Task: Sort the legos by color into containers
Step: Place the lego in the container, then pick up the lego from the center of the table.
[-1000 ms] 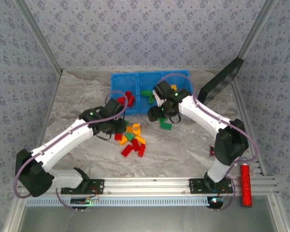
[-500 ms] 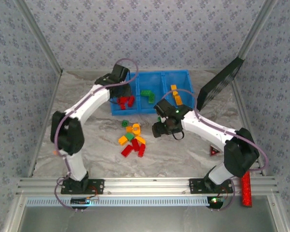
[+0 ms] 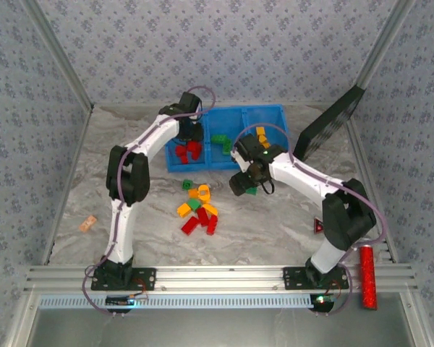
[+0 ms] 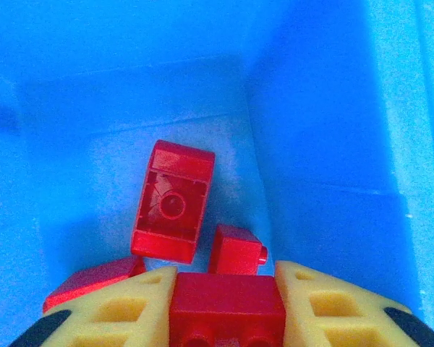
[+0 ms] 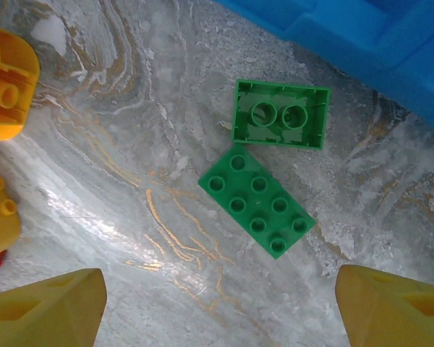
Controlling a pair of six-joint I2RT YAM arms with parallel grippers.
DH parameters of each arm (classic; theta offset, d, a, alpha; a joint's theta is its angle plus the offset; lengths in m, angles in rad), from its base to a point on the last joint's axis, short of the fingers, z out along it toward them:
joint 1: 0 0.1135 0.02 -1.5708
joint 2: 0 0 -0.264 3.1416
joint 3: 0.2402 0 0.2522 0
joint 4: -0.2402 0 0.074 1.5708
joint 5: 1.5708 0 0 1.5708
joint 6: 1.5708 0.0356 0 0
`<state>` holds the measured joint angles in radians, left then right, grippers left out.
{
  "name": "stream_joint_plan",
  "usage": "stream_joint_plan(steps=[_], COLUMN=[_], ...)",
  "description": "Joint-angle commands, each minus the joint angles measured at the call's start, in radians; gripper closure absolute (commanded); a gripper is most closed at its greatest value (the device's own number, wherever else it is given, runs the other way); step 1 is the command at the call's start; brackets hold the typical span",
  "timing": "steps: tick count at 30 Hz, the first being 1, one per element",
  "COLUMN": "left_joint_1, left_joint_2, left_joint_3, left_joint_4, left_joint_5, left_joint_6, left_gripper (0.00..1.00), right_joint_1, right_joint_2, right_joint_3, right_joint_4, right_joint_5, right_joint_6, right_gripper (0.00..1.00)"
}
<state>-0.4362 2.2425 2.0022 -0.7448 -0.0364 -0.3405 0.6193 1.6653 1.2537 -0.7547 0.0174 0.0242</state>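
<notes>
The left gripper [image 4: 225,285] clamps a red lego [image 4: 226,311] over the tray [image 4: 325,116]; the right gripper [image 5: 217,296], fingers apart, hangs above two green legos [image 5: 257,204].

Grey-blue floral-patterned walls [image 3: 224,50] enclose a grey marble-veined tabletop [image 3: 267,231] under even light.

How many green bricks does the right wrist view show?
2. The upturned green brick lies by the blue tray; the studs-up green brick beside it. Others may be hidden.
</notes>
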Motion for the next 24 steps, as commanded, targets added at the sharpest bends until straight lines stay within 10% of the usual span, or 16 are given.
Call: stream_joint_plan(steps=[1,19,24], left_joint_1=[-0.001,-0.003,-0.011], left_joint_2=[0.012,-0.081,-0.167], left_joint_3=[0.043,0.038,0.019], left_joint_4=[-0.022,-0.053,-0.073], left_joint_5=[0.04,0.045,0.033], left_joint_6=[0.016,0.044,0.066], left_gripper=[0.61,0.45,0.43], right_joint_1=[-0.012,-0.065,-0.054], right_joint_2=[0.037,0.221,0.266], right_joint_3=[0.01,0.004,0.021], right_joint_4=[-0.02,0.076,0.052], right_joint_5=[-0.032,-0.05,-0.058], right_joint_6=[-0.08,-0.168,-0.163], right_gripper=[0.15,0.2,0.39])
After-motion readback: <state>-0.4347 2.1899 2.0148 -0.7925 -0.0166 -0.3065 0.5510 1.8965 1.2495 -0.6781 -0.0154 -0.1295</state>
